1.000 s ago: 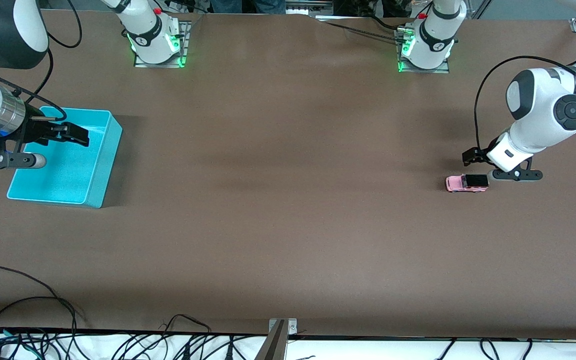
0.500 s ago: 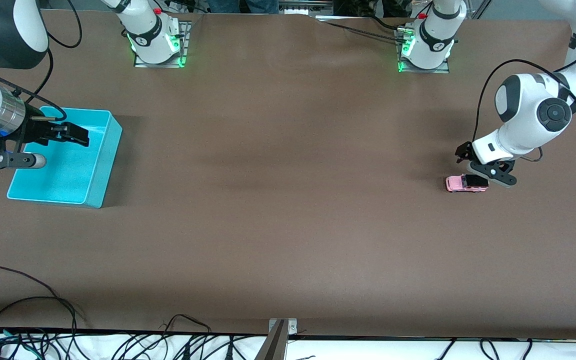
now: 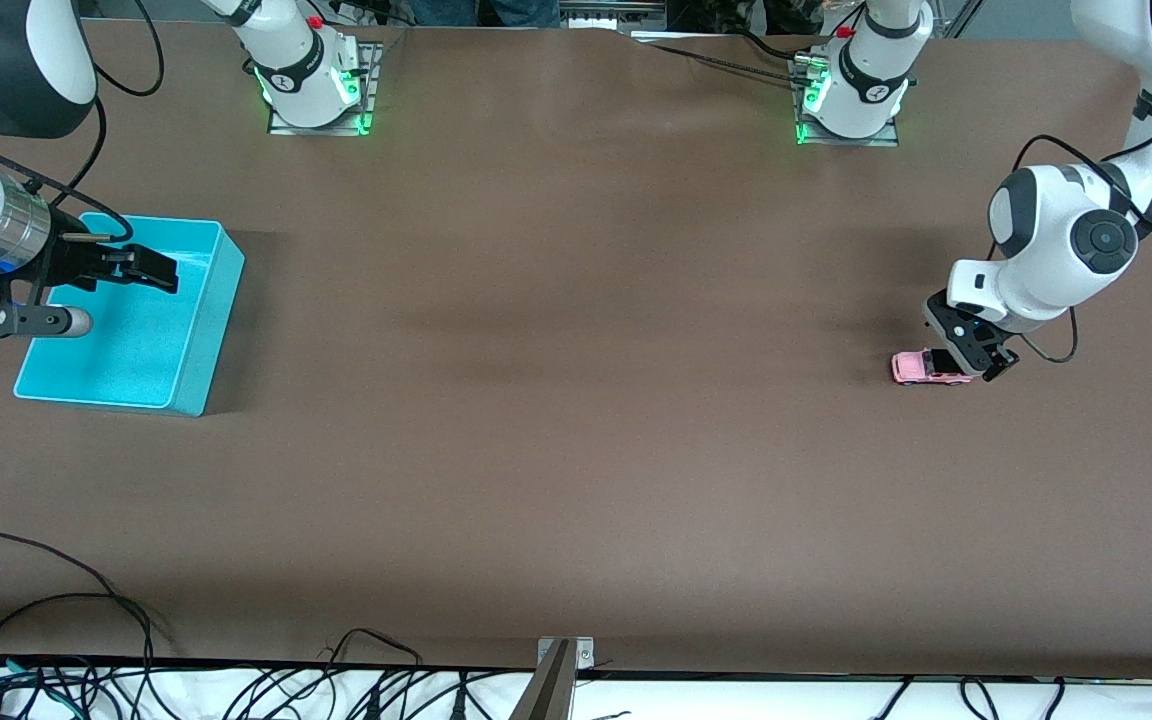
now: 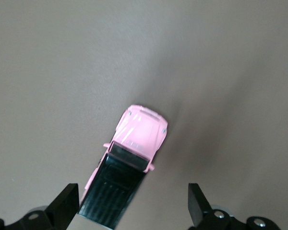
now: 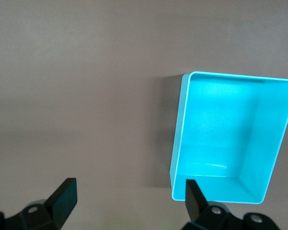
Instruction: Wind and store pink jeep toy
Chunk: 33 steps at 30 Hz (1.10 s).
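Brown counter (image 3: 576, 400): tiny pink black-roofed jeep toy (image 3: 921, 368) ungrasped under wide left claw (image 3: 971, 355); winding, storing pending. Right claw (image 3: 151, 268) waits wide over turquoise plastic bin (image 3: 206, 330).

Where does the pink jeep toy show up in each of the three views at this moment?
Front view: the pink jeep toy sits on the table toward the left arm's end, its black rear part under the left gripper.
Left wrist view: the toy lies between the open fingers.
Right wrist view: not in it; only the turquoise bin shows.
Shared landmark: the brown table.
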Available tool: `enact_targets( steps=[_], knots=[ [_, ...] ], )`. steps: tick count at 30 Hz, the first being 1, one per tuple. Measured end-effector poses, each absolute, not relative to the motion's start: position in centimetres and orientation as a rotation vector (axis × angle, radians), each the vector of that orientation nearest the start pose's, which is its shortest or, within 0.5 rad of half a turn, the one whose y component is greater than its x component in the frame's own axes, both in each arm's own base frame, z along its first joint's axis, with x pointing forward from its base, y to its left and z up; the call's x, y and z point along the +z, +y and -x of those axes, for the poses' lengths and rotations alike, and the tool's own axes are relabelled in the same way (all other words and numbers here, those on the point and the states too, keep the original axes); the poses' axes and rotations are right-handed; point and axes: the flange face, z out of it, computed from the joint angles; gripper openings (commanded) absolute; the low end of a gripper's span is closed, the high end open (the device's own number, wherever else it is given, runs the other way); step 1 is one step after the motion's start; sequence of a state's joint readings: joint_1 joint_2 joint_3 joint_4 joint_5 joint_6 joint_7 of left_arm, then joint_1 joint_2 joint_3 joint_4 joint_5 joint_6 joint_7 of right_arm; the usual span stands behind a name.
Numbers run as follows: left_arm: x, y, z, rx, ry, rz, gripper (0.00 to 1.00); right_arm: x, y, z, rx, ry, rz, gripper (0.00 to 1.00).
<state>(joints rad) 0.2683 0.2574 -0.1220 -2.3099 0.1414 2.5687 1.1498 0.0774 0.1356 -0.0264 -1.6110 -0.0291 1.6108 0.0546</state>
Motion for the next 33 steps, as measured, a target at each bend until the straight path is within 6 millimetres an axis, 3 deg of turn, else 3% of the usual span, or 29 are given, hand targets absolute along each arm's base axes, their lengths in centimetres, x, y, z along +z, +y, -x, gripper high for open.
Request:
enact_targets(
  steps=[8,18,20,25,28,31,33],
  knots=[
    [20.5,9.2,-52.8,0.022,1.861,2.48,1.0,53.1,2.8,-58.9,0.213,0.001,3.174,1.0],
    [20.3,9.0,-54.0,0.006,1.912,2.434,0.97,53.1,2.8,-58.9,0.213,0.001,3.174,1.0],
    [20.2,9.0,-54.1,0.007,1.916,2.433,0.89,53.1,2.8,-58.9,0.213,0.001,3.174,1.0],
    [19.8,8.9,-54.0,0.014,1.934,2.425,0.36,53.1,2.8,-58.9,0.213,0.001,3.174,1.0],
    [19.7,8.4,-54.1,0.015,1.949,2.414,0.13,53.1,2.8,-58.9,0.213,0.002,3.174,1.0],
    [19.7,7.8,-54.3,0.015,1.968,2.397,0.0,53.1,2.7,-58.9,0.213,0.002,3.174,1.0],
    [19.8,7.3,-54.4,0.013,1.978,2.387,0.0,53.1,2.7,-58.9,0.213,0.002,3.174,1.0]
  ],
)
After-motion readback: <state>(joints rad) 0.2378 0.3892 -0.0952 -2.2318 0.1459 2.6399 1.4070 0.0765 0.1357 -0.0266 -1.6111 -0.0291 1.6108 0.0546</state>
